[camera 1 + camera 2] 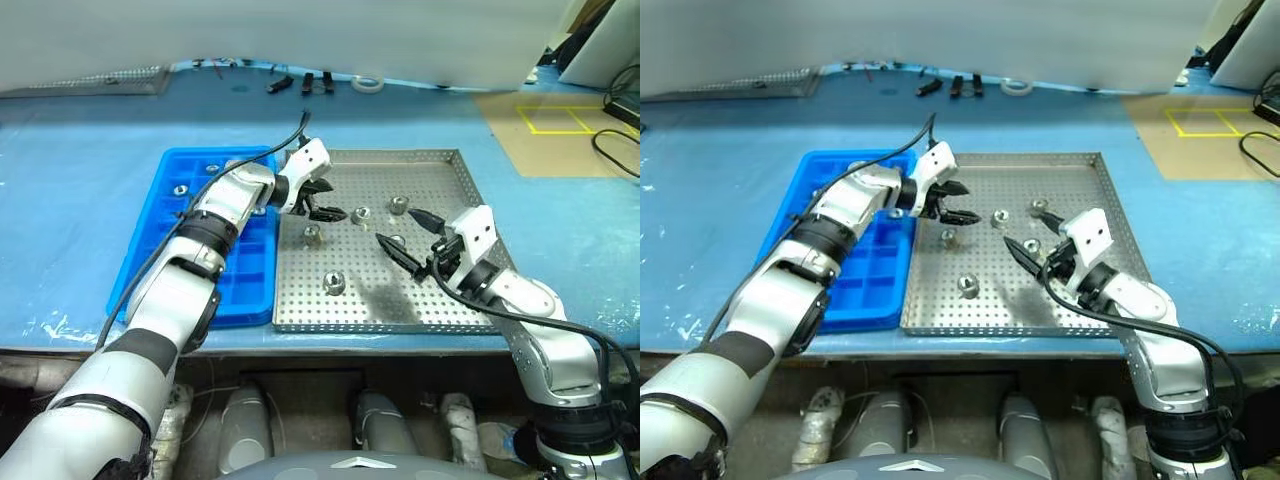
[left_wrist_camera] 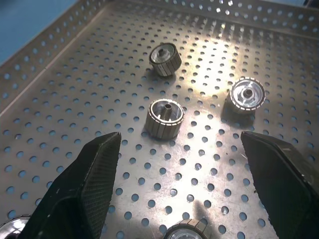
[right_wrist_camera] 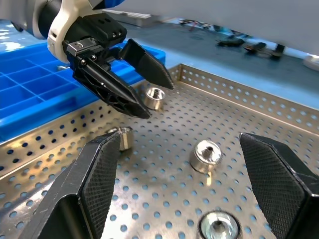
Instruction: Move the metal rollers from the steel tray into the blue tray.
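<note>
Hovering with jaws spread wide and empty, the left gripper (image 1: 322, 200) has a metal roller (image 2: 165, 118) standing on end just ahead between them, nearer than the equally open, empty right gripper (image 1: 409, 237).

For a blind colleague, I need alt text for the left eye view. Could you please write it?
Two robot grippers, left gripper and right gripper, hover open over a perforated steel tray holding five small metal rollers. A blue tray with square compartments sits beside it, on the robot's left, with a few rollers already inside.
</note>
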Available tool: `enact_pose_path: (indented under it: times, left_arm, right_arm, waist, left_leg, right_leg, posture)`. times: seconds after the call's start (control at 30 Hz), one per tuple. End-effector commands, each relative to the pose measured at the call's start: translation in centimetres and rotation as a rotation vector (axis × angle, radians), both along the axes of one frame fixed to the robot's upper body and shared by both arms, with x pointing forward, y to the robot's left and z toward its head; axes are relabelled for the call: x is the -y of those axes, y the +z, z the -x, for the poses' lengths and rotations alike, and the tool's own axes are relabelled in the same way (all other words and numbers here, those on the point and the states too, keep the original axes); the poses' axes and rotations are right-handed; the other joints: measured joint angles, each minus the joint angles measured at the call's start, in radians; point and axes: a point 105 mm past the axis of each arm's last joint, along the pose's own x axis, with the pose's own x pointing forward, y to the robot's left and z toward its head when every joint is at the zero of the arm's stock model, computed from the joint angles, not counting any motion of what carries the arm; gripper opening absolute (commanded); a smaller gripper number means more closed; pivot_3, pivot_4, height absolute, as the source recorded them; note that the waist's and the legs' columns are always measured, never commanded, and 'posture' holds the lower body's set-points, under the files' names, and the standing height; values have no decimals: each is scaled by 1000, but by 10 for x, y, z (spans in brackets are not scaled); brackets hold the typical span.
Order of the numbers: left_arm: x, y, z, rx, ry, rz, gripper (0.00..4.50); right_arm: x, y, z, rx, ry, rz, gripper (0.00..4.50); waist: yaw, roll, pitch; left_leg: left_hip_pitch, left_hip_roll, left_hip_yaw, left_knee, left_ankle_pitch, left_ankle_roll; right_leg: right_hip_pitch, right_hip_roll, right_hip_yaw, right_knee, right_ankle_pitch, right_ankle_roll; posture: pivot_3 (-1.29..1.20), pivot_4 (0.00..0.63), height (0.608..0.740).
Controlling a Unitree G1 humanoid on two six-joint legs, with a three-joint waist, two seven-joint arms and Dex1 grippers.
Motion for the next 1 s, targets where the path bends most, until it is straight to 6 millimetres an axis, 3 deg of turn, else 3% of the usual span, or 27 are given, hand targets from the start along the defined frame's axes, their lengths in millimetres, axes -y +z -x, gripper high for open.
enact_pose_path:
  times: [0.03, 0.3, 1.0]
  left_arm:
    - [-5, -4, -1, 24, -56, -150, 4051]
    - [-26, -14, 0, 63, -164, -396, 4051]
    - [-35, -52, 10, -29, -186, -448, 4051]
  right_arm:
    - [2, 14, 5, 64, -35, -18, 4036]
    - [5, 9, 12, 59, -88, -30, 4036]
    - [4, 5, 12, 51, -107, -33, 4036]
  waist:
    - [-9, 0, 0]
    - [-23, 0, 0]
    - [-26, 0, 0]
  left_leg:
    - [0, 0, 0, -1, 0, 0]
    - [0, 0, 0, -4, -1, 2]
    - [4, 0, 0, -4, -1, 2]
  right_leg:
    - [0, 0, 0, -1, 0, 0]
    - [3, 0, -1, -9, 1, 1]
    - [7, 0, -1, -9, -2, -3]
  posture:
    - [-269, 150, 740]
    - [-312, 150, 740]
    - [-317, 150, 740]
